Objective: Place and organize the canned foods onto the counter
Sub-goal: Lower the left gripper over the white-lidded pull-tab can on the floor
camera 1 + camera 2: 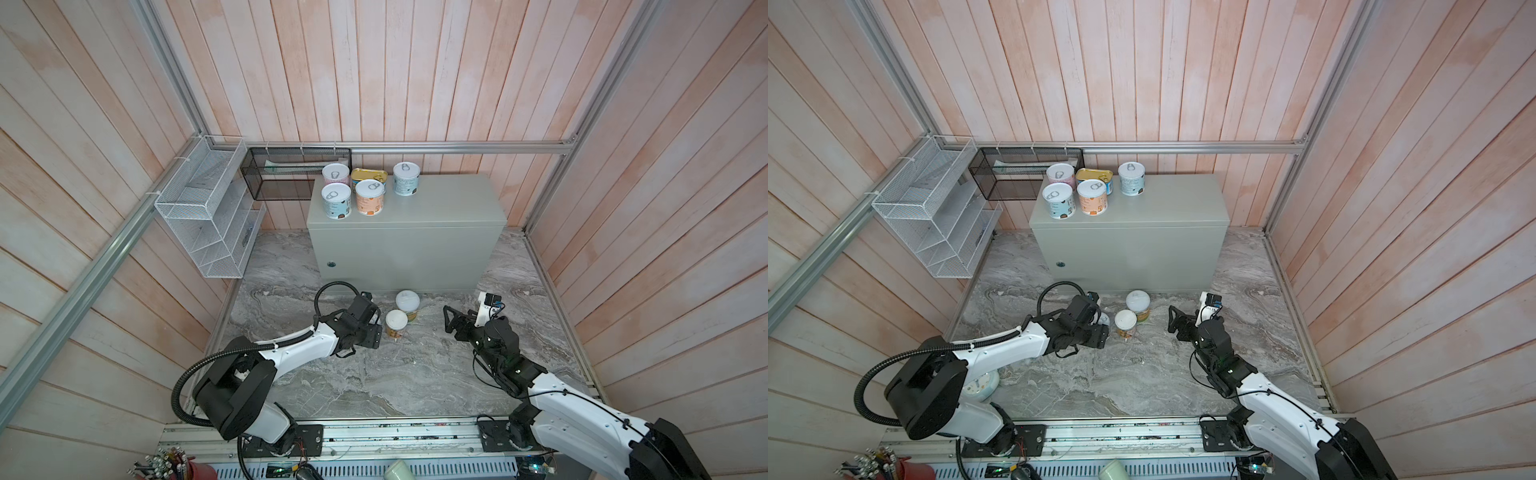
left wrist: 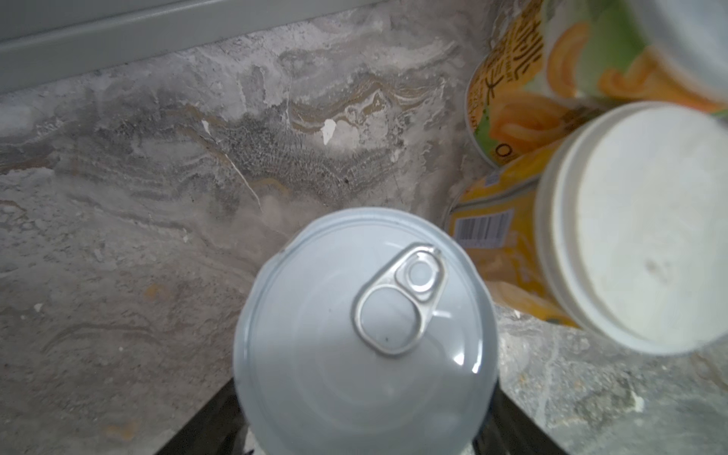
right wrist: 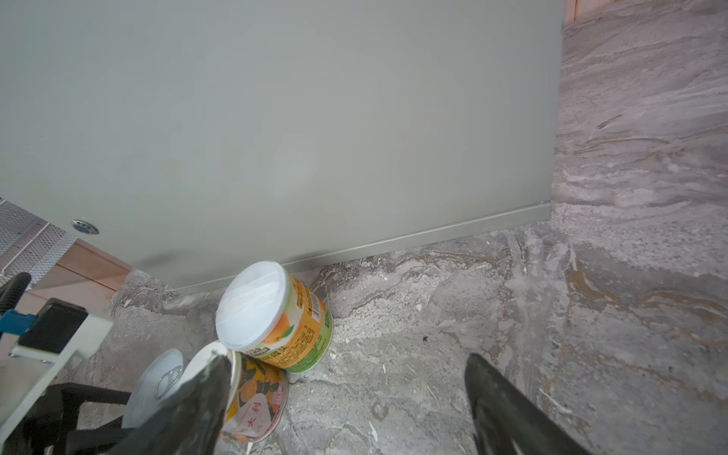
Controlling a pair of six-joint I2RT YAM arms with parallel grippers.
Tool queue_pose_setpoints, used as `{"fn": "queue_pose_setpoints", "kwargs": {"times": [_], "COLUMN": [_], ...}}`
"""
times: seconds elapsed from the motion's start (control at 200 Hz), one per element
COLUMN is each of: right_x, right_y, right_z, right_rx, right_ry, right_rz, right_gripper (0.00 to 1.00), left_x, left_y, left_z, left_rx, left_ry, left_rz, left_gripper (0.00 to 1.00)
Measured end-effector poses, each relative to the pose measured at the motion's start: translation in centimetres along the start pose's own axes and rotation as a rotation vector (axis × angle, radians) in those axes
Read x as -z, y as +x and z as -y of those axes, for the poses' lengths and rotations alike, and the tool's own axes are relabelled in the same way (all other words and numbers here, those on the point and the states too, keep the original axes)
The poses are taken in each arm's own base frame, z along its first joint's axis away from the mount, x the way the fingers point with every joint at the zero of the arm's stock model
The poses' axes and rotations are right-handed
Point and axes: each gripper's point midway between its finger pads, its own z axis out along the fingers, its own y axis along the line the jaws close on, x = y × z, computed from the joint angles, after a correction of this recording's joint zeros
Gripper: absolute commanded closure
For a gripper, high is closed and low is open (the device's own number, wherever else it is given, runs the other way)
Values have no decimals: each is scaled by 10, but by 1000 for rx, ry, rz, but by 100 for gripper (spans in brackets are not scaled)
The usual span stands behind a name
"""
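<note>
A pull-tab can [image 2: 364, 335] stands on the marble [image 1: 374, 382] between the left gripper's [image 1: 1100, 321] fingers [image 2: 212, 429]; whether they press it cannot be told. Just beside it, two white-lidded cans [image 1: 396, 321] stand together near the counter's [image 1: 440, 203] front edge. Four round cans [image 1: 336, 200] and a gold tin [image 1: 368, 174] crowd the counter top's left end, its right half open. The right gripper [image 1: 449, 320] hangs spread wide, holding nothing, over bare marble. On the wall, a black rack [image 1: 286, 189] holds something pale; a white rack's [image 1: 199, 216] contents are unclear.
</note>
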Motion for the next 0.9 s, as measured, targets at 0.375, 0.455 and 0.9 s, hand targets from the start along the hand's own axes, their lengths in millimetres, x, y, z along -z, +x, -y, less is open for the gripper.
{"fn": "queue_pose_setpoints", "kwargs": {"times": [0.375, 0.455, 0.9], "right_x": [-1, -2, -6], "right_y": [10, 11, 21], "right_z": [6, 7, 11], "right_rx": [-5, -4, 5], "right_ry": [18, 20, 35], "right_rz": [-26, -29, -64], "right_gripper": [7, 7, 7], "left_x": [-9, -9, -11], "left_y": [-13, -17, -27], "left_z": [3, 1, 2], "left_rx": [-20, -36, -47], "left_ry": [-17, -29, -45], "left_rz": [9, 15, 13], "left_gripper": [25, 29, 22]}}
